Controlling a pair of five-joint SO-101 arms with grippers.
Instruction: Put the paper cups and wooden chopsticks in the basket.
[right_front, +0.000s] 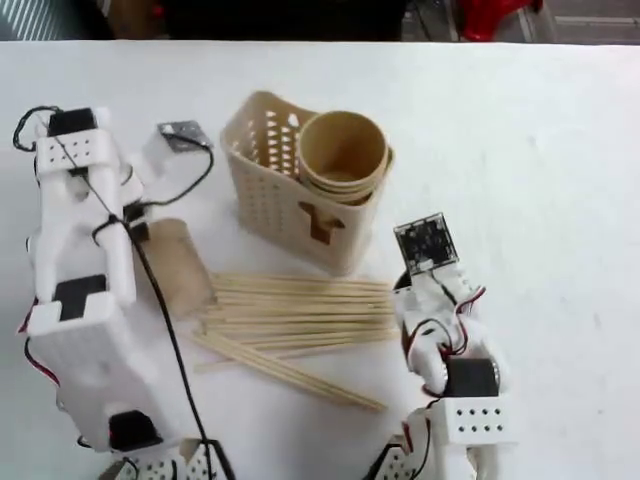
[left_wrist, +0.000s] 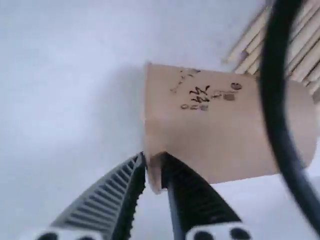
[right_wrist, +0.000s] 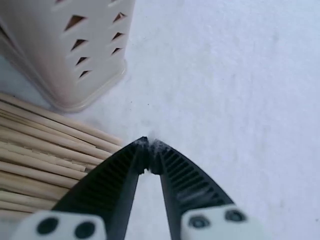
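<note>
High view: the perforated cream basket (right_front: 265, 205) stands upright in the upper middle of the frame. The stacked paper cups (right_front: 343, 150) sit nested in its right-hand part, mouths up. Just below it, the wooden chopsticks (right_front: 300, 315) lie in a loose flat pile on the white tabletop (right_front: 540, 150). Most run left to right, and a few slant toward the lower middle. At the pile's left end a lone paper cup (right_front: 178, 265) lies on its side, close against the left arm on the left side of the frame.

The left wrist view shows the left gripper (left_wrist: 154, 162) with its fingers (left_wrist: 112, 197) clamped on the edge at one end of that lone paper cup. A black cable (left_wrist: 280, 125) crosses in front of the cup.

In the right wrist view the right gripper (right_wrist: 149, 145) has its fingers pressed together with nothing between them. The tips are over bare tabletop, just beside the chopstick ends and near the basket's foot.
</note>
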